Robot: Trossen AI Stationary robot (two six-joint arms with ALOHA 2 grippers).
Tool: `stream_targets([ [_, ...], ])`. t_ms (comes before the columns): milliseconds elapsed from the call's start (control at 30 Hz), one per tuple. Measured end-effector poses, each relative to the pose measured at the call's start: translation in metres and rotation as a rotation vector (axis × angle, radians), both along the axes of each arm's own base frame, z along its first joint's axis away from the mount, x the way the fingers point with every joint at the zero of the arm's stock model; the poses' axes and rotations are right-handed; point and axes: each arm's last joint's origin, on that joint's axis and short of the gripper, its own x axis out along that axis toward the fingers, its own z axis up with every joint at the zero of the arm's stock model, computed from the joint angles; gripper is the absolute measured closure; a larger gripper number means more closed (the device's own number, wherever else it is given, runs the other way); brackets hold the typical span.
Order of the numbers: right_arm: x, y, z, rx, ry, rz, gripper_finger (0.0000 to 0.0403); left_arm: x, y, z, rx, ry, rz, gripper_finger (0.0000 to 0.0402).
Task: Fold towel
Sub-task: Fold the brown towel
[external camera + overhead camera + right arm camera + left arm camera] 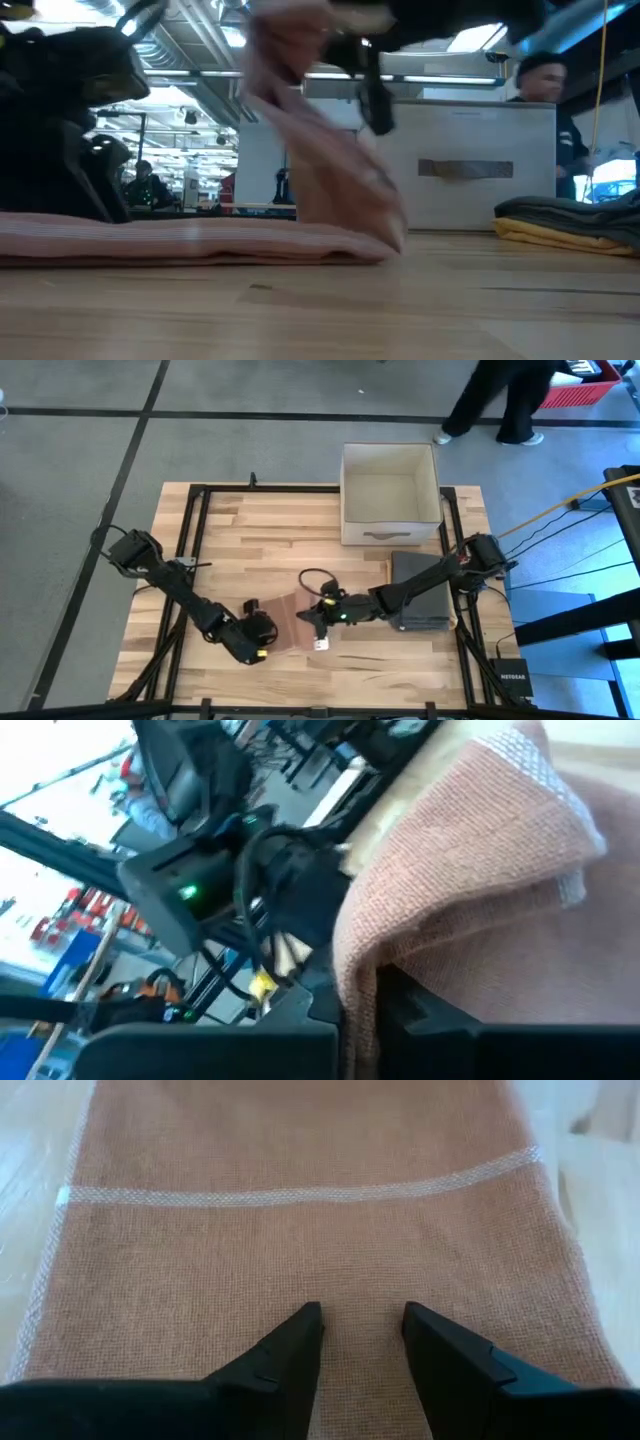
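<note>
floor: grey, dark seams (250, 390) | table: pale wood (250, 525) | ceiling: bright strip lights (exposed ducts) (190, 95)

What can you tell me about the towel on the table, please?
The towel is a salmon-pink woven cloth with a pale stripe across it and pale edging. Most of it lies flat on the wooden table. One end is lifted and draped, pinched by the right pincer. The left pincer rests on the flat part, fingers apart.
</note>
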Motion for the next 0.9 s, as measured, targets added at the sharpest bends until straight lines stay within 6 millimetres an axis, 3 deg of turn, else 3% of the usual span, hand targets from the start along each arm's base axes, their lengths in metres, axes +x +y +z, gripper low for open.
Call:
stream_targets([
  [400,0.063,0.006,-0.012,-0.006,0.066,0.054,0.0384,0.007,0.002,0.002,-0.013,-0.027,-0.008,0.0263],
  [600,0.072,-0.001,-0.026,0.03,0.098,0.083,0.0387,0.008,-0.004,0.028,-0.052,-0.016,-0.061,0.0263],
  [767,0.073,-0.003,-0.026,0.027,0.108,0.088,0.0384,-0.012,-0.007,0.057,-0.198,0.115,-0.086,0.0263],
  [900,0.073,-0.002,-0.026,0.037,0.101,0.098,0.0383,-0.037,-0.012,0.045,-0.156,0.131,0.001,0.0263],
])
